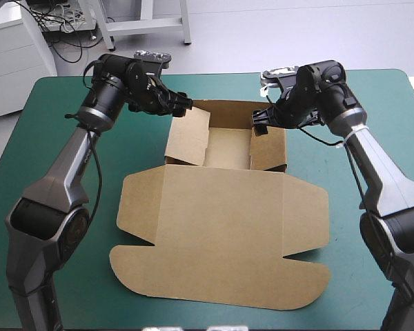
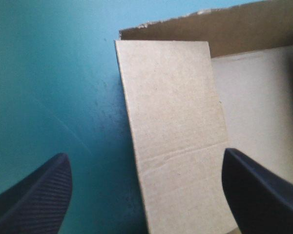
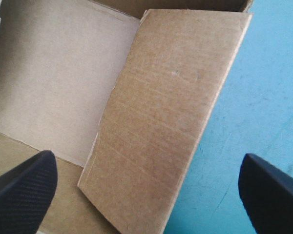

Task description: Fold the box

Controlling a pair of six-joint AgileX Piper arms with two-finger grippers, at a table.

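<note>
Nearest the camera lay the flat lid [image 1: 221,241], spread across the lower middle of the high view on the teal-green counter [image 1: 27,131]. It belonged to the brown box [image 1: 228,148], an open tray in the upper centre of the frame. The tray opened upward, and the lid pointed at the frame's lower edge. The box's long axis, judged from tray to lid, ran top to bottom.

The left wall [image 1: 188,138] leaned inward and looked untucked. The right wall [image 1: 268,148] stood closer to upright.

The left gripper [image 1: 183,105] hovered at the tray's upper left corner with its fingers spread, and that wall [image 2: 176,136] showed between them. The right gripper [image 1: 261,123] was also spread, above the opposite wall [image 3: 166,126]. Neither gripper held anything.

Nothing pinned the box down, so a push from one side would probably slide or turn the tray. A loose wall could spring back outward or buckle off its crease.
</note>
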